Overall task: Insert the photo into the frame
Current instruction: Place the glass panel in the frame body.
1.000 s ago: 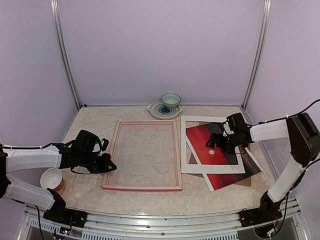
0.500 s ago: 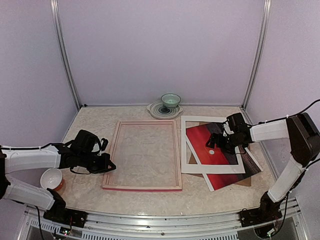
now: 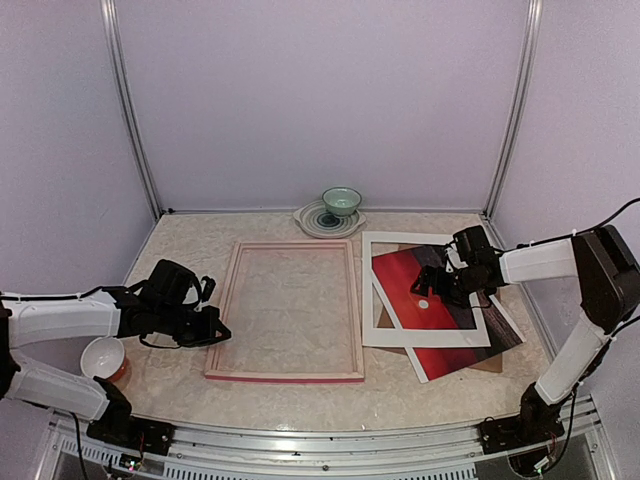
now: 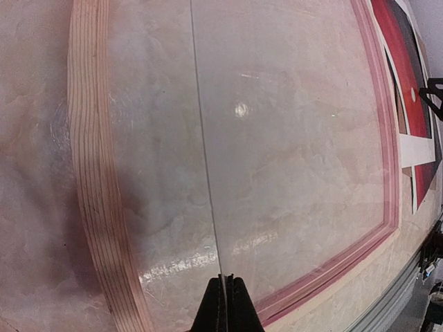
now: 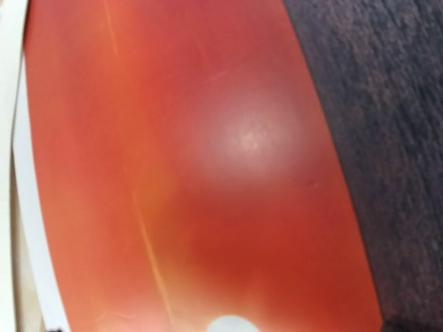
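- Left wrist view: my left gripper [image 4: 226, 280] is pinched fully shut. The tips meet on a hair-thin straight line that runs away from them across the inside of the frame [image 4: 93, 180]. Whether that line is caught between them, I cannot tell.
- The frame lies flat. A layered pale-wood rail sits just left of my fingertips, and a pink-red rail curves round far off to their right. The marbled table [image 4: 34, 104] shows glossy through the middle.
- From above, my left arm stretches low and nearly level, with the gripper at the frame's left rail.
- Over to my right gripper [image 3: 438, 287]: jaws spread as wide as they go, low over the photo [image 3: 400, 272]. The wrist is bent down and the forearm reaches in from the right.
- The right wrist view is all print, and blurred: smooth red sky with a soft glare patch, the white sun dot at the lower edge, dark grainy sea to the right. Whether my fingertips touch the paper, I cannot tell.
- The photo sits skewed under a white mat [image 3: 425, 338], with a red corner poking out on the near side. It lies beside the frame, not in it.
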Motion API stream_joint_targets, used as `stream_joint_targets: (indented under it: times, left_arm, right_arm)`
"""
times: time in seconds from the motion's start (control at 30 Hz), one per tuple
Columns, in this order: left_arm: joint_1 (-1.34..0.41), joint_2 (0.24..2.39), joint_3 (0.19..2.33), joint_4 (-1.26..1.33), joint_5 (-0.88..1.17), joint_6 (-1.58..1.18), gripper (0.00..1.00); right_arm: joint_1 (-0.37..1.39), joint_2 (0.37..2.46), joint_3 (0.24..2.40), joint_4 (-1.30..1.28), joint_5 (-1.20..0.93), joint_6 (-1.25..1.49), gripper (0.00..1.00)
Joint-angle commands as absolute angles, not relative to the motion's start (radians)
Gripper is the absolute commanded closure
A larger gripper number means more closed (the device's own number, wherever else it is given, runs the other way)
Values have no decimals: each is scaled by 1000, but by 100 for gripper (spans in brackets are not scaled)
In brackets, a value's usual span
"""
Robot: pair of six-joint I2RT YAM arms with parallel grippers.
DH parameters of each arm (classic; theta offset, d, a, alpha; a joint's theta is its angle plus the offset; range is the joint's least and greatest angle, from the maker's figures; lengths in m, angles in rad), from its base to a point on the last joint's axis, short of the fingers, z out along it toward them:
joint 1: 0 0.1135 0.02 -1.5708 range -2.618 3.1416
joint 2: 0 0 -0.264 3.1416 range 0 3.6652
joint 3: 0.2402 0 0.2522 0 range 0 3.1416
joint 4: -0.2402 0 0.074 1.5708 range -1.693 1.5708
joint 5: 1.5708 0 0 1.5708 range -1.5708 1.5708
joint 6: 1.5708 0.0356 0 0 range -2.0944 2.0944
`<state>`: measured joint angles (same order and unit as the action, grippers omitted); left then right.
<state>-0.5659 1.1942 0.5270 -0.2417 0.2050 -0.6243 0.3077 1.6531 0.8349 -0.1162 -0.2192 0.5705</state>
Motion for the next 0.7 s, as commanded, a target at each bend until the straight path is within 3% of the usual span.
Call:
stream_joint_targets:
  times: [0.0,0.67]
  left_arm:
    - [-555,1184,544,-236,182,-623,99]
    - [-555,1177,540,-239,176,-627,99]
  right_arm:
    - [321,1681,808,-148,-232,581,1]
    - [322,1682,807,-146,-230,580,1]
